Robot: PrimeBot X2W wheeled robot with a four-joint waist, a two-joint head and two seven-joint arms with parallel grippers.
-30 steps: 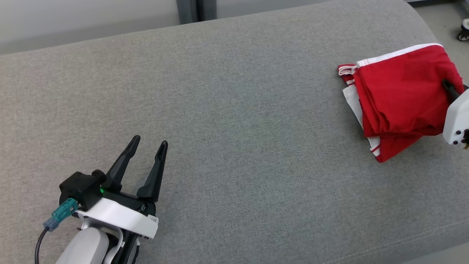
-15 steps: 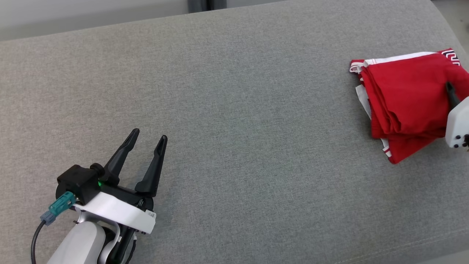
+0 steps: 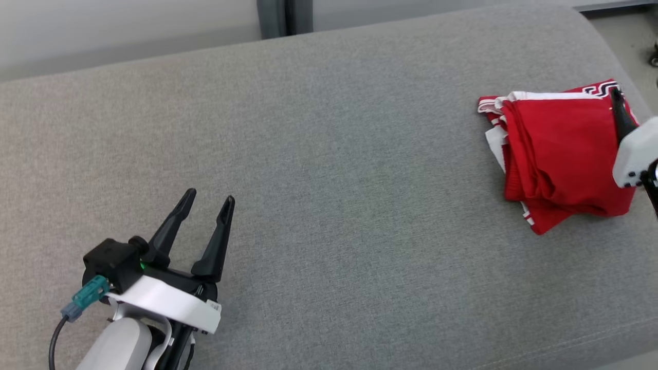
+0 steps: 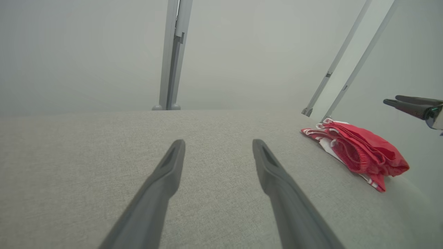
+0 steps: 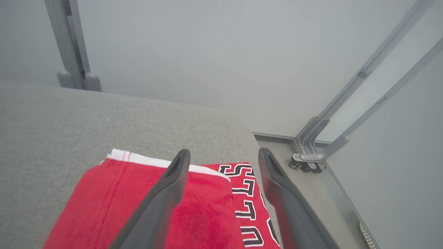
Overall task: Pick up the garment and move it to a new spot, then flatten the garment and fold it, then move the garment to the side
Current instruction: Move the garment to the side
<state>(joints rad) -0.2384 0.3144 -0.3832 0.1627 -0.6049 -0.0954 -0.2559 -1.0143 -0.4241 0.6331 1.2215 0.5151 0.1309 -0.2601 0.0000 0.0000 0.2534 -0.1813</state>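
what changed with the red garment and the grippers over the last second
The right gripper opened its jaws and let go of the red garment, then rose clear of it. The garment now lies folded at the right end of the grey cloth-covered table. The left gripper stayed open in the same place.

Soft even light, faint shadows; left claw [image 4: 218,142] blurs near the wrist lens.

grey cloth-covered table, red garment [image 3: 560,154] folded near edge
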